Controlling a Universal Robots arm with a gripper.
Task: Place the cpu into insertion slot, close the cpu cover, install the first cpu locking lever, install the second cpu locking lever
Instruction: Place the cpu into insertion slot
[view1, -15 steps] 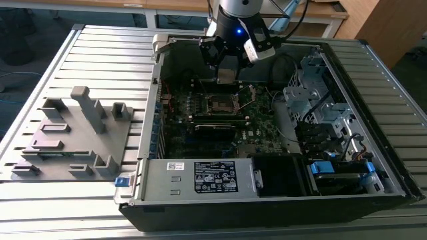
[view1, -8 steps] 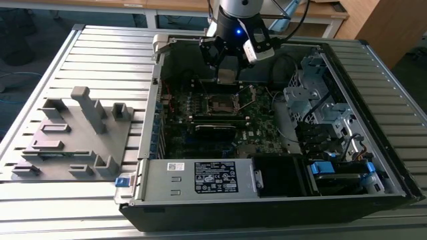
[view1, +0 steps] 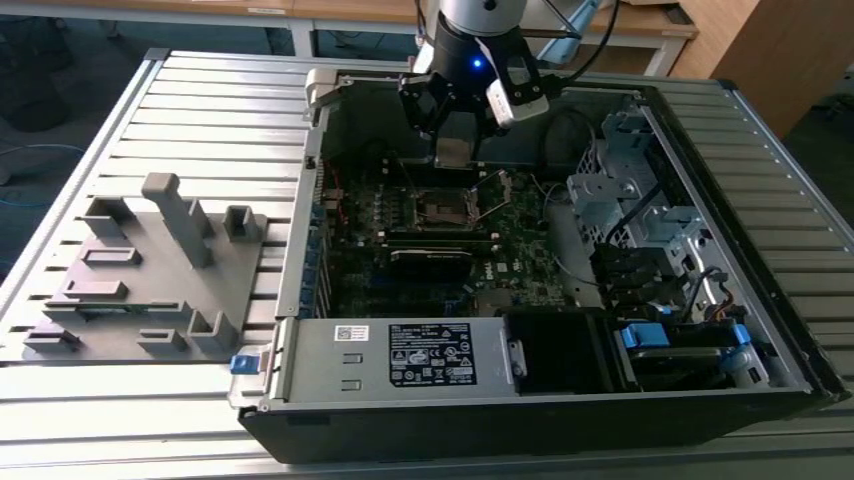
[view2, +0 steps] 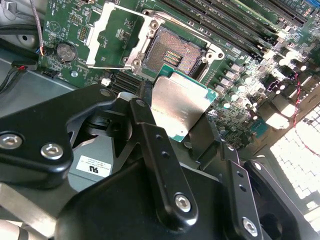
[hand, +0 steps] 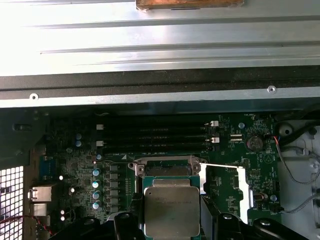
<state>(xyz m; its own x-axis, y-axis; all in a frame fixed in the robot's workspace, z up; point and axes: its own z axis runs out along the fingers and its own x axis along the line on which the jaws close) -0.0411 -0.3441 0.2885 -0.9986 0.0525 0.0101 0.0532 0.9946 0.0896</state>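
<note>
The cpu (view2: 177, 105), a flat square chip with a dull silvery top, hangs between my gripper's (view2: 172, 114) black fingers (view2: 146, 117), which are shut on its edges. In the exterior view the gripper (view1: 455, 135) holds the cpu (view1: 454, 151) above the green board, a little behind the insertion slot (view1: 441, 208). The insertion slot (view2: 172, 52) lies bare, with gold contacts showing. The cpu cover (view2: 114, 36) stands flipped open beside it. In the first wrist view the cpu (hand: 171, 210) overlaps the near edge of the slot (hand: 167, 170), with the cover (hand: 243, 187) folded out to one side.
The computer case (view1: 747, 330) lies open on a slatted metal table (view1: 200, 110). A power supply (view1: 400, 355) fills the case's near side and drive cages (view1: 641, 210) its side on the exterior view's right. Long black memory slots (hand: 155, 135) run beside the socket. A grey fixture block (view1: 147, 270) sits outside the case.
</note>
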